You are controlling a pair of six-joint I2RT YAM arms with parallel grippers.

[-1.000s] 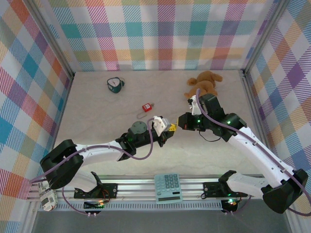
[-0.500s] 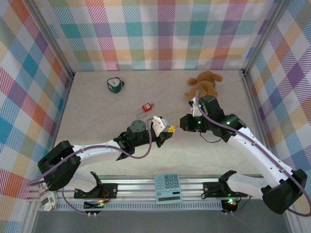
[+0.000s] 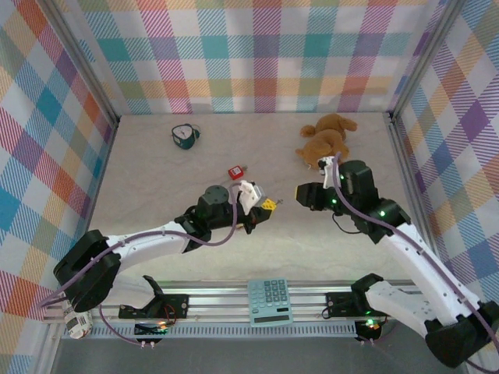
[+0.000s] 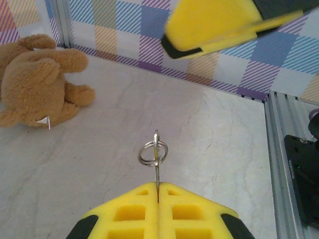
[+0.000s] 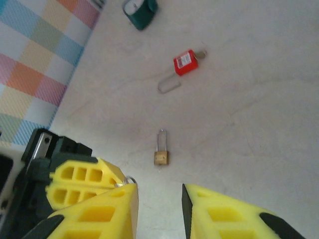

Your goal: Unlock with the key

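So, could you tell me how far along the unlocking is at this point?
Done: the key is picked up, pinched in the left claw. In hand: the right claw hangs open, facing the brass padlock, which lies unheld on the table. Left: hold a lock, insert the key, turn it.

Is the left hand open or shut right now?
Shut. The left hand has its fingers pressed together, with the key pinched between them.
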